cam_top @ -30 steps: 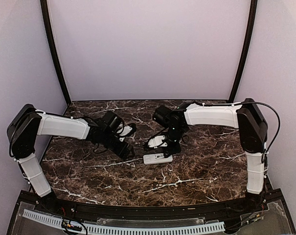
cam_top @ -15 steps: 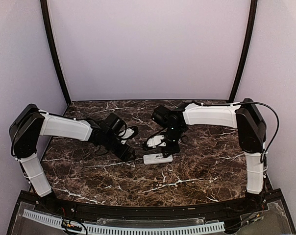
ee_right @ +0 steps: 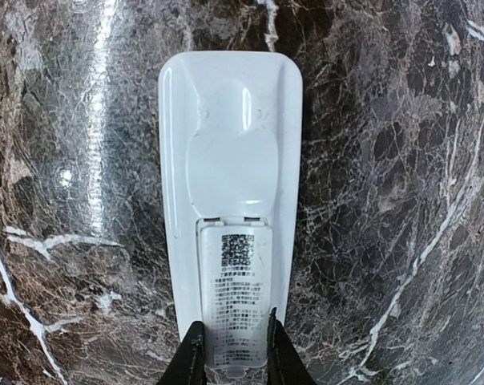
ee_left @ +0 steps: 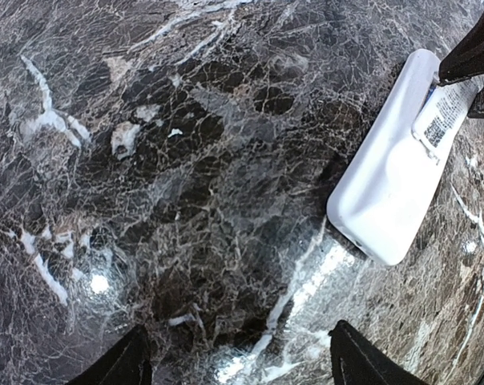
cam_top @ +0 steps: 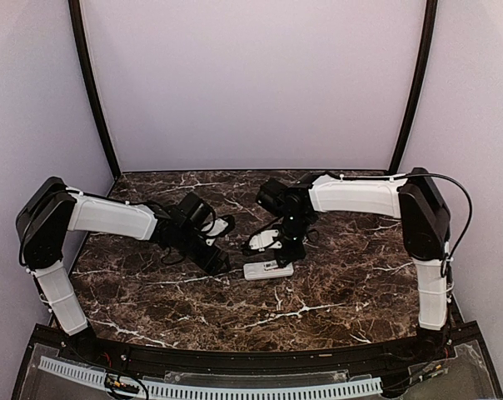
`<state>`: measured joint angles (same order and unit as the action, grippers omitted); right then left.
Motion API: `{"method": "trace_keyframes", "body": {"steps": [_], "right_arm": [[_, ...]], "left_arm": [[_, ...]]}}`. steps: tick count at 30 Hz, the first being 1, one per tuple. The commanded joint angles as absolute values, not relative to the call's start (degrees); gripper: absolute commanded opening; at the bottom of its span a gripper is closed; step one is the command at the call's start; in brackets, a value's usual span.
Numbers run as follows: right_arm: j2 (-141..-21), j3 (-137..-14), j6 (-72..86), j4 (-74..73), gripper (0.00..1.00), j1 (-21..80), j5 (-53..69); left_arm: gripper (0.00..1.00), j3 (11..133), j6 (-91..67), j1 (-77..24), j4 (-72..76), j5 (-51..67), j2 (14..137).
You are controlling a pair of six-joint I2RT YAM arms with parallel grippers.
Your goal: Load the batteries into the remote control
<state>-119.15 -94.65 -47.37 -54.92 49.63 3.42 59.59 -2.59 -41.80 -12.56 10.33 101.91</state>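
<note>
Top external: remote control (cam_top: 268, 269) lies flat on the table (cam_top: 335, 292), mid-table, between the two arms. Right fingers (cam_top: 281, 247) sit at its right end. Left fingers (cam_top: 216, 260) hang just beside its left end, apart from it. No batteries in view.

Left wrist: remote control (ee_left: 390, 180) is back-side up at upper right. Left fingers (ee_left: 122, 365) are spread wide over bare table with nothing between them. Judgement: this arm is waiting, ready to steady the body.

Right wrist: back of the remote control (ee_right: 226, 136) faces up. Its labelled battery cover (ee_right: 235, 297) juts past the near end. Right fingers (ee_right: 192, 361) are narrow and appear to pinch the sides of that cover end. Judgement: the grip is there to slide the cover back on, so the step in hand is closing the compartment, and loading is done.
</note>
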Motion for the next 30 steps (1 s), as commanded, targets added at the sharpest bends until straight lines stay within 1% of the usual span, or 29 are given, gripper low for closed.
{"method": "trace_keyframes", "body": {"steps": [1,8,30], "right_arm": [[-121.09,-96.32,-46.51,-56.76,0.07,50.1,2.72],[-122.58,-98.41,-45.1,-57.32,0.07,50.1,2.81],[-121.46,-98.17,-45.26,-57.93,0.1,50.54,4.75]], "left_arm": [[0.76,59.99,-1.83,-42.26,-14.17,9.91,101.96],[0.76,60.02,-1.78,-42.27,-14.15,9.89,102.12],[0.75,60.03,-1.49,-42.54,-14.31,9.49,102.13]]}}
